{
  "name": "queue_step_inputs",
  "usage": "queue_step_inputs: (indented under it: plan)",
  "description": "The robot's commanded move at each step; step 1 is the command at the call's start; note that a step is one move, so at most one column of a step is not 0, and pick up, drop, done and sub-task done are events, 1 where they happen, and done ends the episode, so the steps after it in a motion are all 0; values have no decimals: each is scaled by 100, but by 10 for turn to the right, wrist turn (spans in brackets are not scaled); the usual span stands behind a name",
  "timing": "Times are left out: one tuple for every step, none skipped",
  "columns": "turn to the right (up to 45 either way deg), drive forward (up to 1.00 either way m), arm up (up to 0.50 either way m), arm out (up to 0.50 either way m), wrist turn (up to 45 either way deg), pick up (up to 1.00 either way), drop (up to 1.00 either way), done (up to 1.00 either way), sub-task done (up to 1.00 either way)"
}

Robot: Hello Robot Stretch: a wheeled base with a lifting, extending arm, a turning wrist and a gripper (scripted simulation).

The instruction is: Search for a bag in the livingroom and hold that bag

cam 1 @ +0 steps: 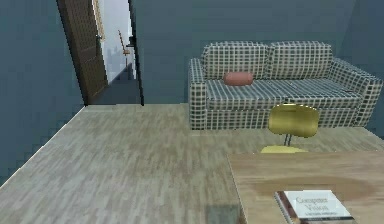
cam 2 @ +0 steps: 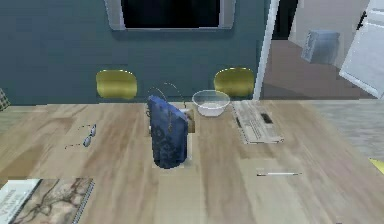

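A dark blue bag point(cam 2: 168, 131) stands upright near the middle of a long wooden table point(cam 2: 120, 160) in the arm side view. Thin wire-like loops rise from its top. The same table's corner point(cam 1: 300, 180) fills the forward view's lower right.
On the table lie a white bowl point(cam 2: 211, 102), a newspaper point(cam 2: 258, 122), a pen point(cam 2: 278, 174) and a book point(cam 1: 315, 206). Yellow chairs point(cam 2: 116, 84) point(cam 2: 234, 81) point(cam 1: 293, 122) stand around it. Ahead are a checked sofa point(cam 1: 280, 85) with a pink cushion point(cam 1: 238, 78), open wood floor and a doorway point(cam 1: 112, 50).
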Motion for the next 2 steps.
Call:
queue_step_inputs:
  plan:
    - [0,0,38,0,0,0,0,0,0]
    - [0,0,0,28,0,0,0,0,0]
